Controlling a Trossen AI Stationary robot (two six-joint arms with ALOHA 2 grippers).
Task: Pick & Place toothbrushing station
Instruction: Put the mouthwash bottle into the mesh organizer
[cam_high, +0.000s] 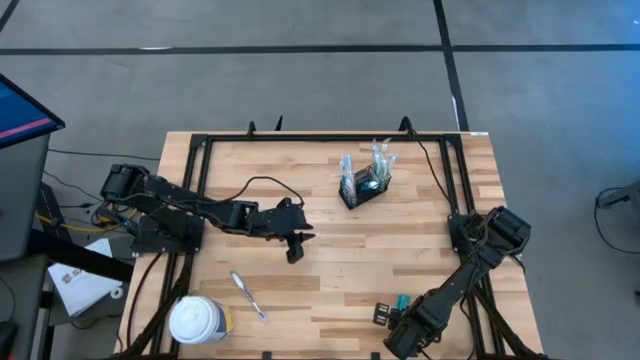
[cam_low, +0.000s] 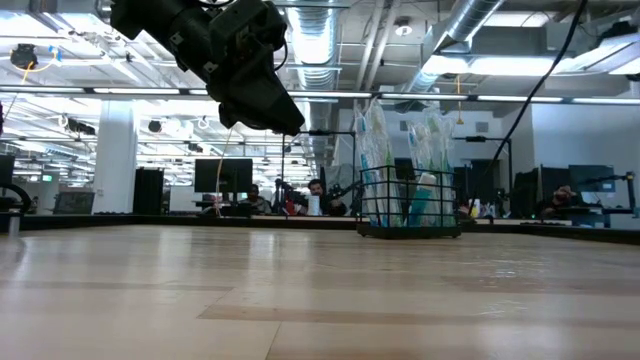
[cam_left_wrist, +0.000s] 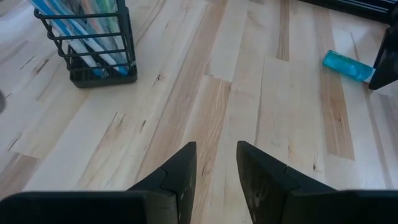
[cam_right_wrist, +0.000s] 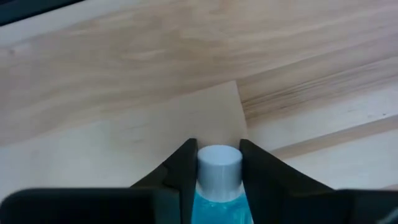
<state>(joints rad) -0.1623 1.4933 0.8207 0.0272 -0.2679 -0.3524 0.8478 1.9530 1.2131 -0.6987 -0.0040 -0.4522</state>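
At the bottom edge of the high view we find the right gripper (cam_high: 392, 318) low over the table (cam_high: 400, 250), right of centre. Its own wrist camera shows the two fingers (cam_right_wrist: 180, 168) set against either side of the teal tube (cam_right_wrist: 217, 180), white cap pointing outward, so the gripper is closed on the tube (from above, only a sliver of teal (cam_high: 401, 301) shows beside it). In the lower left of that view a large white-lidded tub (cam_high: 198, 320) stands on the table, and a loose toothbrush (cam_high: 248, 296) lies just to its right, apart from it.

Farther up, at mid-frame left of centre, the left gripper (cam_high: 294, 248) hangs above bare wood; its fingers (cam_left_wrist: 180, 177) stand narrowly apart with nothing between them.

Farthest, in the upper middle of the frame, the black wire-mesh caddy (cam_high: 361, 189) sits upright on the table with several toothbrushes (cam_high: 380, 158) standing in it. In the low view we see it right of centre (cam_low: 408, 205), the brushes rising above its rim.
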